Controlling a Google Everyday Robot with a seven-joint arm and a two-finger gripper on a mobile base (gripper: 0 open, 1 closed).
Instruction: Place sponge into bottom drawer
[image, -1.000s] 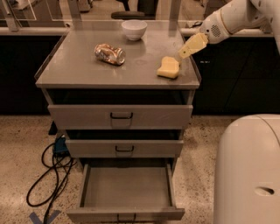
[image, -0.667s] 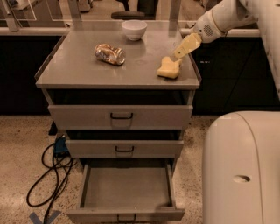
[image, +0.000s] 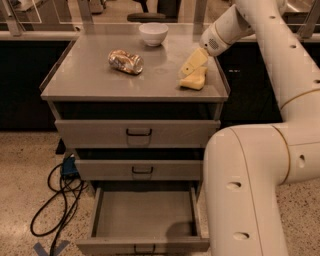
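The end effector (image: 192, 63), open or closed I cannot tell, sits just above the sponge (image: 196, 81) at the tabletop's (image: 95, 82) right edge.

A dented can (image: 125, 61) lies mid cabinet top (image: 90, 85), a white bowl (image: 153, 33) at its back edge; black cables (image: 50, 210) coil on the floor to its left. My gripper (image: 189, 67) hangs over its right side.

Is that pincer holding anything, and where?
Cannot be told: the pincer sits at the far edge of the sponge, which lies on the cabinet top.
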